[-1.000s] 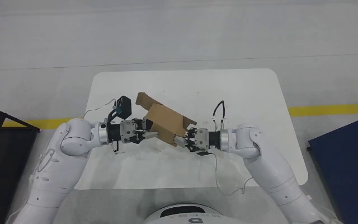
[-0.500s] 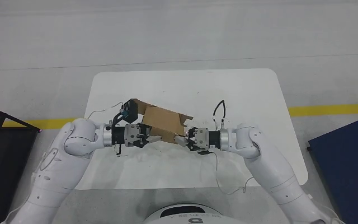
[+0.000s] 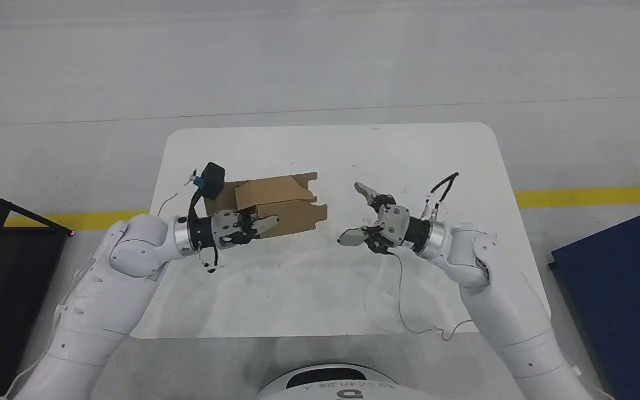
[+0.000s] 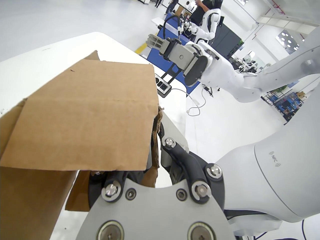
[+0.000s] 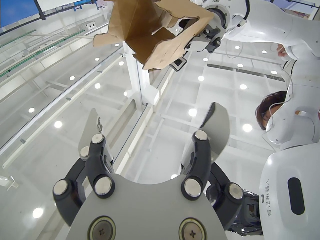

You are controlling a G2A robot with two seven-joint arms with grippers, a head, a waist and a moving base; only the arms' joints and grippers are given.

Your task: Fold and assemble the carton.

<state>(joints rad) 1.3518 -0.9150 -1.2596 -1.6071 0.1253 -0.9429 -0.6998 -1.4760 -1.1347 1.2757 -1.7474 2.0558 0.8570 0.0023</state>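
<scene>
A brown cardboard carton (image 3: 280, 203) hangs above the white table (image 3: 440, 160), opened into a sleeve with loose flaps at its far end. My left gripper (image 3: 250, 222) is shut on the carton's end nearest it; in the left wrist view the carton (image 4: 82, 116) covers the fingertips. My right gripper (image 3: 358, 213) stands open a short way off the carton's free end, holding nothing. In the right wrist view its two fingers (image 5: 216, 121) are spread wide, with the carton (image 5: 150, 26) and the left gripper (image 5: 200, 38) beyond them.
The table's far half and right side are bare. A thin cable (image 3: 410, 310) trails from the right arm across the near table edge. A yellow floor line (image 3: 580, 197) runs past the table on both sides.
My right gripper let go of the carton, opened and drew back to the right. The left gripper turned the carton from tilted to roughly level, and it has opened into a sleeve.
</scene>
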